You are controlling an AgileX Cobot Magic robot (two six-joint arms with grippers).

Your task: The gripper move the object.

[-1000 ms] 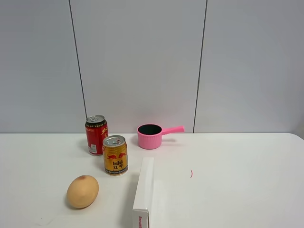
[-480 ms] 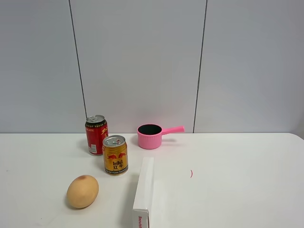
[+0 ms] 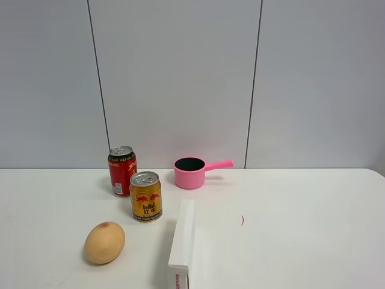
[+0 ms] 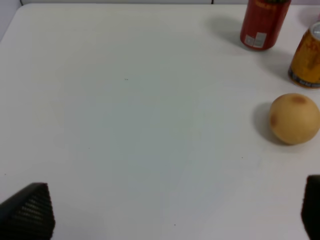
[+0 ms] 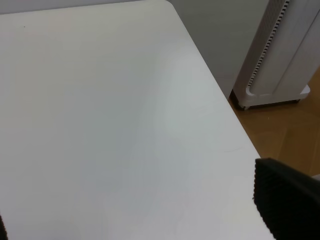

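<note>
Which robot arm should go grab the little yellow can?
Probably the left. Its wrist view already shows the yellow can close by, with the left gripper open. The right gripper faces only bare table, far from the can.

Left gripper (image 4: 170,210): two black fingers (image 4: 30,210) with fine ribbed, textured pads. Right gripper (image 5: 140,220): two black fingers (image 5: 285,200) visible, one just barely, same ribbed texture, blocky edge.

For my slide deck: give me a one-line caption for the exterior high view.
Gold Red Bull can stands upright on white table before red can, near pink pot, round fruit, white box.
</note>
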